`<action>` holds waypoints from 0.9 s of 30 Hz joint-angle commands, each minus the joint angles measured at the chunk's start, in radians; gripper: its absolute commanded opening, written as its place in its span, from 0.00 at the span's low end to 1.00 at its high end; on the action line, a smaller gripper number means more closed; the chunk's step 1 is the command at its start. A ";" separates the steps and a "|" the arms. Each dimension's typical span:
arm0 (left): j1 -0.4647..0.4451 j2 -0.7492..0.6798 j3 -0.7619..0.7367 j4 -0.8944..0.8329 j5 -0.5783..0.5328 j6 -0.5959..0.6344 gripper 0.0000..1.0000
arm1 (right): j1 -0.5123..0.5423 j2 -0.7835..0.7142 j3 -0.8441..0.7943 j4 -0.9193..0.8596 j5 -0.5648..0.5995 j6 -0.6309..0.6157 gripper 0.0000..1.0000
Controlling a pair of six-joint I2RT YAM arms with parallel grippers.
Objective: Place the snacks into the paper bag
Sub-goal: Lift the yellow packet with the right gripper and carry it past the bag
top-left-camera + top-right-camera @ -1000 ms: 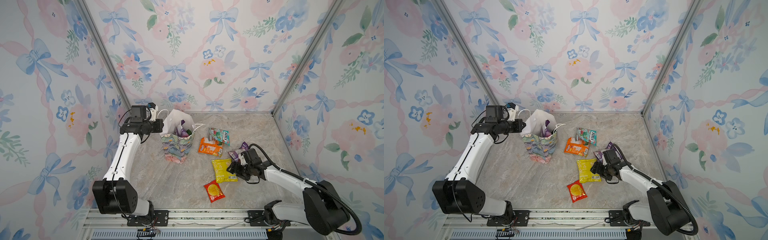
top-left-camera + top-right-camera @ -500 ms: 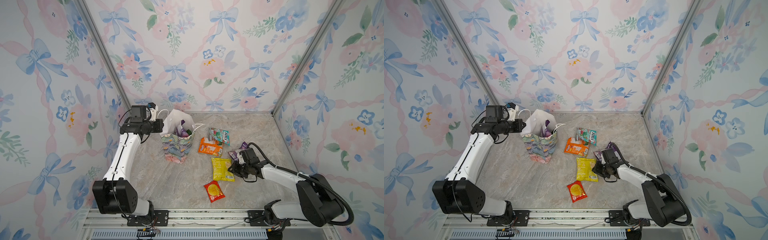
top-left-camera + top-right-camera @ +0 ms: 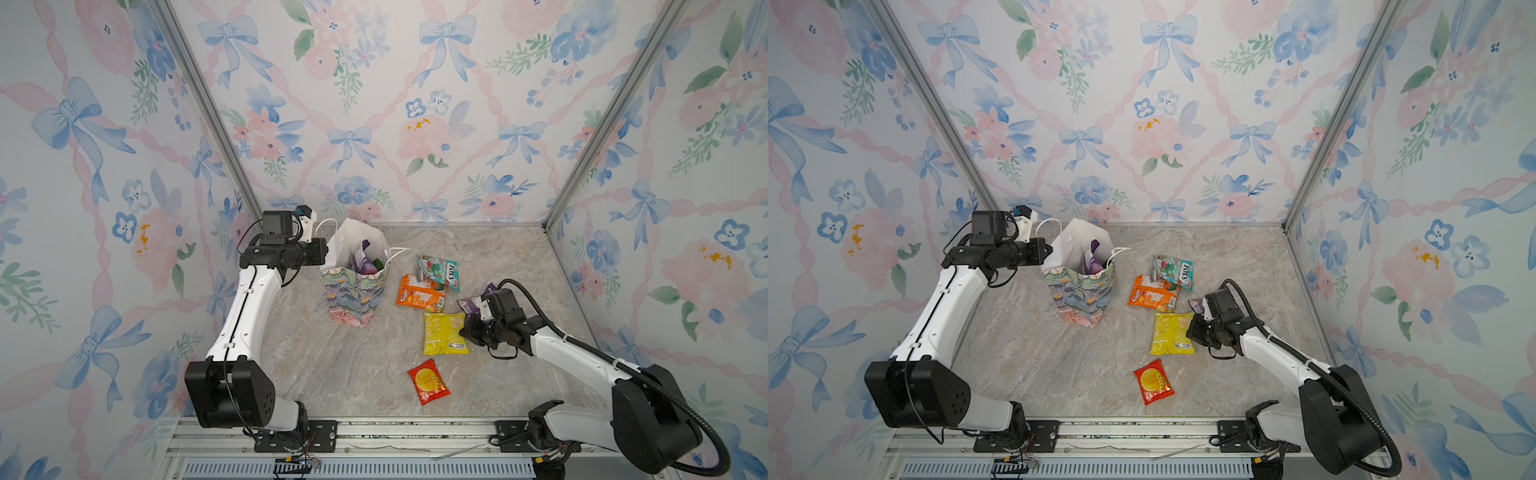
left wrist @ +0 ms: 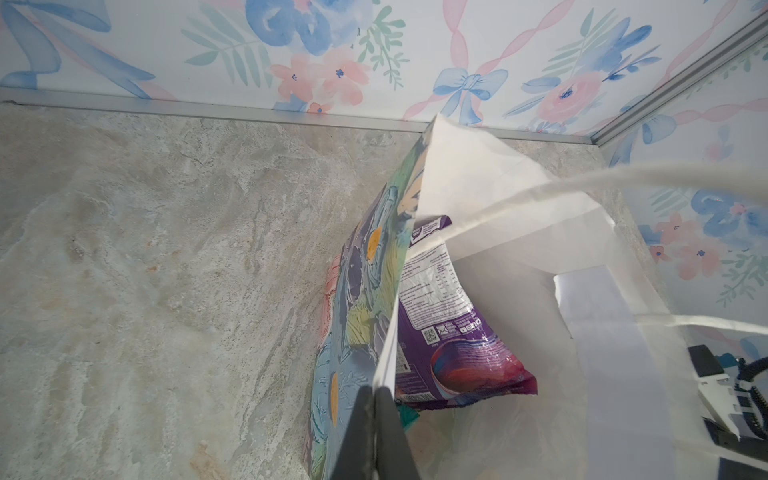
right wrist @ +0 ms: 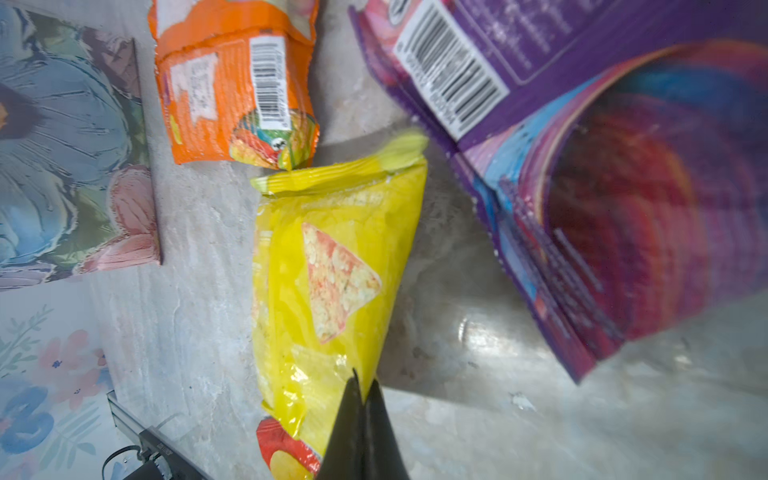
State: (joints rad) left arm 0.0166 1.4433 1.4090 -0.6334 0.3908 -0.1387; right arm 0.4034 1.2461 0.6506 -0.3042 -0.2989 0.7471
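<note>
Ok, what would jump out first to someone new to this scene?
The flowered paper bag stands upright at the back left, its rim pinched by the left gripper, a purple packet poking out. To its right, packets lie scattered on the table, and the right gripper is shut on the edge of the yellow packet.

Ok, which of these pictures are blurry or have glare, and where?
Right wrist view: the glossy purple plastic packet is blurred, the glossy yellow plastic packet is sharper, and glare spots the stone tabletop. Left wrist view: the white cord handle of the flowered paper bag is out of focus. Both top views: sharp, evenly lit.
</note>
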 commanded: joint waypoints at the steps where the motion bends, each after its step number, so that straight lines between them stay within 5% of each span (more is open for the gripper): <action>1: 0.008 -0.003 -0.014 -0.023 0.005 0.008 0.00 | 0.016 -0.048 0.073 -0.054 0.014 0.010 0.00; 15: 0.008 -0.002 -0.013 -0.023 0.012 0.007 0.00 | 0.064 -0.106 0.279 -0.141 0.070 0.027 0.00; 27: 0.008 0.000 -0.016 -0.023 0.000 0.005 0.00 | 0.072 0.041 0.535 -0.054 0.140 -0.039 0.00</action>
State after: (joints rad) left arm 0.0166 1.4433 1.4090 -0.6334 0.3939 -0.1390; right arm 0.4641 1.2476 1.1175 -0.3958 -0.1848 0.7460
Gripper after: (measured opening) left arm 0.048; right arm 0.046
